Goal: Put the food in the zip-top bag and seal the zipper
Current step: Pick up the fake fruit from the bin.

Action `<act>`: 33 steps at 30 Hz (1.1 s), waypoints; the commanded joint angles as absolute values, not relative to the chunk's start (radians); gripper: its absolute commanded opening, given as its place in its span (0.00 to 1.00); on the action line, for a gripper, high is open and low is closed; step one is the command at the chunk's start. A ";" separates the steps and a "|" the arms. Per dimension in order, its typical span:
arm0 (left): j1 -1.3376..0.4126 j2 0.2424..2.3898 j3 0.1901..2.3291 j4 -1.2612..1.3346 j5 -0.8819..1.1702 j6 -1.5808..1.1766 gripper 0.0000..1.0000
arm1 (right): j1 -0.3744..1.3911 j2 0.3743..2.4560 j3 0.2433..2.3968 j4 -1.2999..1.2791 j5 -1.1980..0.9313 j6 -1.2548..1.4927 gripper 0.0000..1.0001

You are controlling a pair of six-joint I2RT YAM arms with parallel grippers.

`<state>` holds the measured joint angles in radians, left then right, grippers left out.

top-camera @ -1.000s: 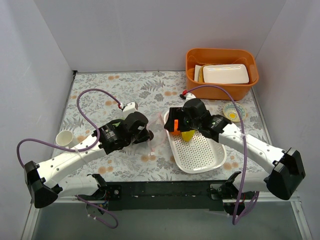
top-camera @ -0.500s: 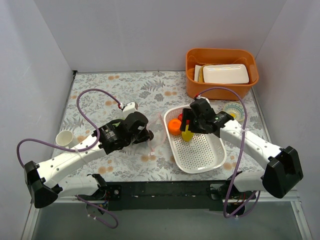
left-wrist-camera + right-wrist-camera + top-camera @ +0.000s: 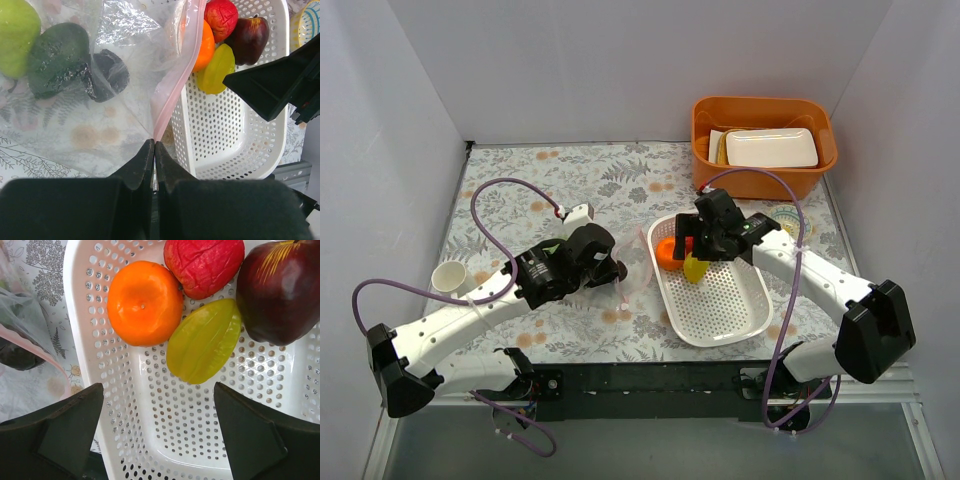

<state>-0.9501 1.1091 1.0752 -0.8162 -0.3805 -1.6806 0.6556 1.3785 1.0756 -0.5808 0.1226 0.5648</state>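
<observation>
1. My left pincer (image 3: 154, 146) is closed tight. It nips the bag (image 3: 125, 45) at the end of its pink zipper (image 3: 175, 87).
2. The bag lies on the counter (image 3: 520, 170) just left of the basket (image 3: 150, 405). Its zipper edge runs beside the basket's rim; I cannot tell whether they touch.
3. Three pieces of food sit inside the bag: a pear (image 3: 17, 35), an avocado (image 3: 55, 60) next to it, and a dark fruit (image 3: 111, 75) nearest the zipper.
4. My right pincer (image 3: 160, 425) is spread wide and holds nothing. It hangs over the basket, one finger to each side of the fruit below.
5. Four pieces lie bunched at the basket's far end:
   - an orange (image 3: 145, 302)
   - a red fruit (image 3: 202, 265)
   - a maroon fruit (image 3: 280, 290)
   - a yellow-green fruit (image 3: 202, 342), pressed against the other three
</observation>
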 commanded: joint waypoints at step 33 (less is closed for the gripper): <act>-0.943 1.077 1.083 -0.833 -0.408 -1.675 0.00 | 0.511 1.431 0.945 -0.463 0.037 0.626 0.45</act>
<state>-0.9501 1.1061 1.0752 -0.8169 -0.3817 -1.6794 0.5331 1.4204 0.9695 -0.5194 0.0723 0.6254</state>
